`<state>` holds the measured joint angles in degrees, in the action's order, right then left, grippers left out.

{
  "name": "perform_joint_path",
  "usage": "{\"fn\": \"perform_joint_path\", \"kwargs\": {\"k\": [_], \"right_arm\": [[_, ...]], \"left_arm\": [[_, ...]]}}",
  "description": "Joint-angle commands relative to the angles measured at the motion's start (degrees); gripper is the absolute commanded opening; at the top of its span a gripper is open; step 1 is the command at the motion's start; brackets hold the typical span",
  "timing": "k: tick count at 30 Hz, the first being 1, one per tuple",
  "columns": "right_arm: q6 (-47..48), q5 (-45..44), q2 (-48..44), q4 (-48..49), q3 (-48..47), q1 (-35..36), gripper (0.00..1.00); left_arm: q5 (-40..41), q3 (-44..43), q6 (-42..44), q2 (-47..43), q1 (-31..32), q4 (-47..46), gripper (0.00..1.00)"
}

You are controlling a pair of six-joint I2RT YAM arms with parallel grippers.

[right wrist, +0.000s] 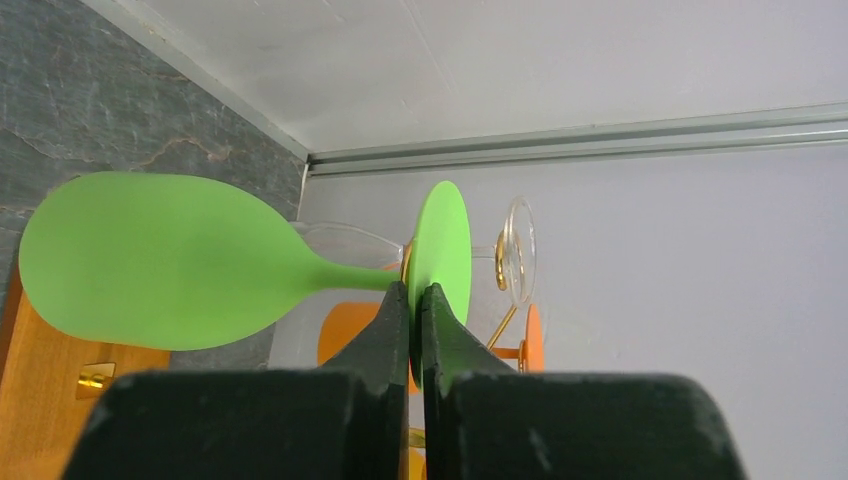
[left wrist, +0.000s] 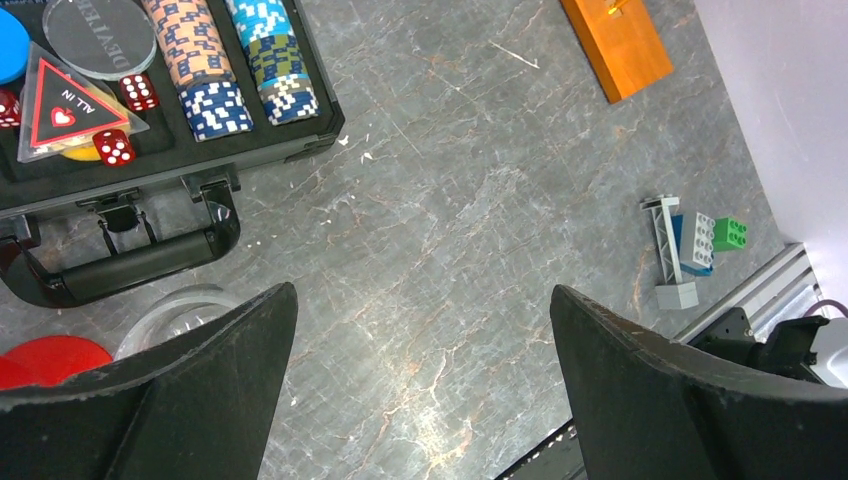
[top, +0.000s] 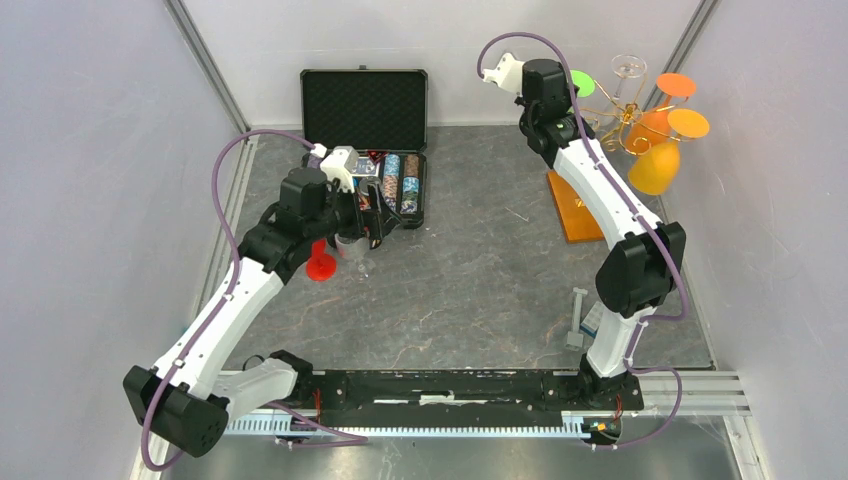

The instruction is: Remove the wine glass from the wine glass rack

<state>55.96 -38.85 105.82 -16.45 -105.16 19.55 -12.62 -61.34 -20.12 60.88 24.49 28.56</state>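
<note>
Both arms are bolted to a black rail point(top: 440, 385), closest in the top view. Past it lies a grey, stone-look table point(top: 480, 290) with pale walls all round. The wine glass rack point(top: 622, 125) stands in the far right corner, gold wire on an orange-brown base point(top: 572, 210). Orange glasses point(top: 655, 165) and a clear glass point(top: 628, 68) hang on the rack. An open black case point(top: 365, 105) sits well left of the rack. The right arm hides most of the green wine glass point(top: 582, 84), just left of the rack's wire. The right gripper point(top: 562, 98) is up beside it. The left gripper point(top: 365, 230) hovers far from the rack.

From the left wrist, two black fingers point(left wrist: 220, 380) are spread wide and hold nothing. Grey table shows between them. The rack's base is cut off at the top edge. Toy bricks point(left wrist: 692, 245) lie on the near side of the rack.

From the right wrist, both fingers point(right wrist: 385, 330) are pressed together on the flat round foot of the green wine glass. It lies sideways, bowl to the left. Gold wire sits right behind the foot. I cannot tell if the glass hangs on the rack or is off it.
</note>
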Motion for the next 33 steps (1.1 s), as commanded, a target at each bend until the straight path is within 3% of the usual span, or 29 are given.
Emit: {"fn": "perform_joint_path", "kwargs": {"k": [1, 7, 10, 14, 22, 33], "right_arm": [[0.6, -0.8, -2.9, 2.8, 0.7, 0.1, 0.01], [6.8, -3.3, -3.5, 4.8, 2.4, 1.0, 0.0], [8.2, -3.5, -3.6, 4.6, 2.7, 1.7, 0.08], [7.5, -2.4, -3.7, 1.6, 2.4, 2.2, 0.17], [3.4, 3.0, -3.5, -6.6, 0.3, 2.9, 0.22], [5.8, -0.4, -2.5, -3.9, -0.8, 3.5, 0.01]], "left_arm": [[-1.6, 0.4, 0.1, 0.5, -0.5, -2.5, 1.0], [-1.7, 0.8, -0.1, 0.7, -0.8, -2.8, 1.0], [-1.8, 1.0, -0.3, 0.8, -1.1, -3.1, 1.0], [-2.1, 1.4, -0.4, 1.0, -1.4, -3.2, 1.0], [-2.7, 2.1, -0.4, 0.9, -1.8, -3.6, 1.0], [-3.4, 2.4, -0.8, 1.0, -2.5, -4.0, 1.0]]}}
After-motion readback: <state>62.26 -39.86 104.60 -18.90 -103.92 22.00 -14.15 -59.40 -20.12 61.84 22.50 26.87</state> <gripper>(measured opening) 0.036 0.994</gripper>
